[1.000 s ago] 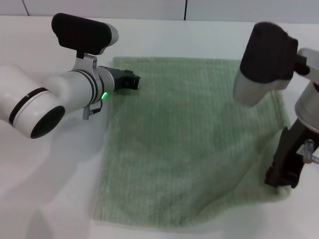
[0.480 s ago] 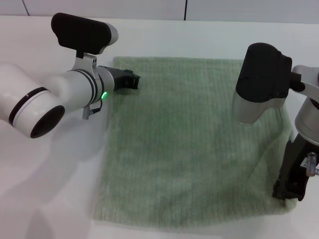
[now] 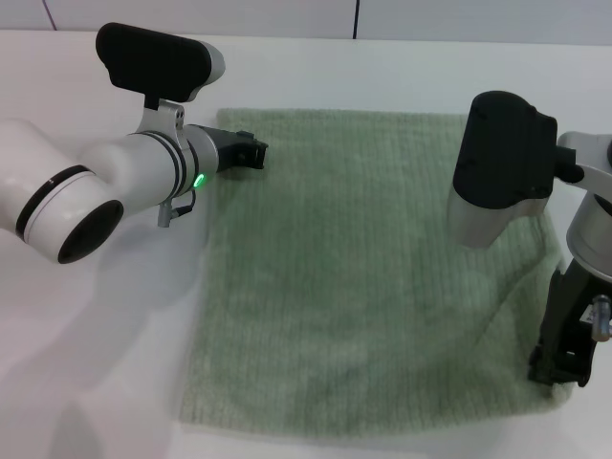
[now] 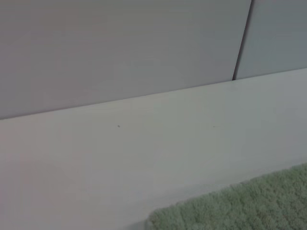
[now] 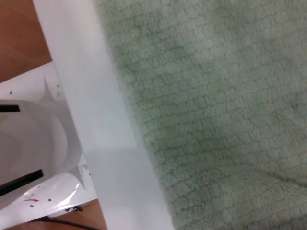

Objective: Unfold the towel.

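White table (image 3: pixel 382 67), pale panelled wall (image 4: pixel 120 48) (dark seam), wooden floor (image 5: pixel 19 43).

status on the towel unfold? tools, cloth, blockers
Left tool at towel's far-left corner. Right tool down at the near-right corner. Towel spread nearly flat, crease near right tool. No blockers visible.

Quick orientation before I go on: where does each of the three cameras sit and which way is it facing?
Head view: on the robot's head, looking forward and down at the towel on the white table; shows both arms, left gripper at the far left corner, right gripper at the near right corner.
Left wrist view: on the left wrist, facing the wall across the table; no robot parts visible.
Right wrist view: on the right wrist, looking down at the table edge; no jaws visible.
Shared: all three show the towel.
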`<action>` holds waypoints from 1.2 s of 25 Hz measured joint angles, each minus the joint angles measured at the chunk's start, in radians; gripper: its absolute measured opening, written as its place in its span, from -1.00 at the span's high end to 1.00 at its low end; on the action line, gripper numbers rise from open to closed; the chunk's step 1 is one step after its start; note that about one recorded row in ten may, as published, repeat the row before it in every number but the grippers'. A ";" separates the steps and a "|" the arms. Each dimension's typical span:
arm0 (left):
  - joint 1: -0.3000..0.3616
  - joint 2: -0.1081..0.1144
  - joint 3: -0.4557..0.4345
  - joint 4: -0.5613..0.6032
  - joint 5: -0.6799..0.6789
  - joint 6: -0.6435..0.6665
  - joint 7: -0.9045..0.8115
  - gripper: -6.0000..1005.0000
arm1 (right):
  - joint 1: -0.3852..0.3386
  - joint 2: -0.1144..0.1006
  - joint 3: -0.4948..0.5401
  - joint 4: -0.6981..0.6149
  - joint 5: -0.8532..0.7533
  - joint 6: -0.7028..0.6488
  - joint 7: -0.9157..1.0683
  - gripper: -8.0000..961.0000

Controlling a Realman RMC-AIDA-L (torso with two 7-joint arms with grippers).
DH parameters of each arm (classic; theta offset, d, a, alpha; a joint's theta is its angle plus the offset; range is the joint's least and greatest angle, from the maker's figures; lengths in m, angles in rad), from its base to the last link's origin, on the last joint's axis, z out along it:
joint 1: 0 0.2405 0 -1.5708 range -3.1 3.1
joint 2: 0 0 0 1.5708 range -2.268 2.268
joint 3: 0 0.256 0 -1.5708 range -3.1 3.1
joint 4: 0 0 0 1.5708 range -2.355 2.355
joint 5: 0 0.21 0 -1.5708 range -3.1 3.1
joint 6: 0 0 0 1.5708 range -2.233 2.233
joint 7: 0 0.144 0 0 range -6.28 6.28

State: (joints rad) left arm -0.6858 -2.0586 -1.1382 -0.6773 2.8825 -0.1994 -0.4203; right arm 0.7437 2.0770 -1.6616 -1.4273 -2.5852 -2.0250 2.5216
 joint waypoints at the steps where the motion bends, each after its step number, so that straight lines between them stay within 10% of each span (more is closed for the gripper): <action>1: 0.000 0.000 0.000 0.000 0.000 0.000 0.000 0.99 | 0.000 0.000 0.000 0.000 0.000 0.000 0.000 0.65; 11: 0.001 0.000 0.000 -0.001 0.000 0.000 0.000 0.99 | 0.003 0.000 0.000 0.005 -0.002 0.004 -0.018 0.64; 14: 0.001 0.000 0.000 -0.001 0.000 0.000 0.000 0.99 | 0.002 0.000 0.001 -0.002 -0.023 0.024 -0.018 0.24; 17: 0.003 0.000 0.000 -0.005 0.000 0.000 0.000 0.99 | -0.007 0.001 0.009 -0.016 -0.072 0.087 -0.005 0.25; 30: 0.003 0.001 0.000 -0.011 0.002 -0.012 0.001 0.99 | -0.225 0.009 -0.074 -0.167 -0.327 0.753 0.117 0.23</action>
State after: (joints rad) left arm -0.6825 -2.0575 -1.1383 -0.6887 2.8843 -0.2113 -0.4191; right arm 0.5185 2.0863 -1.7357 -1.5946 -2.9124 -1.2717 2.6390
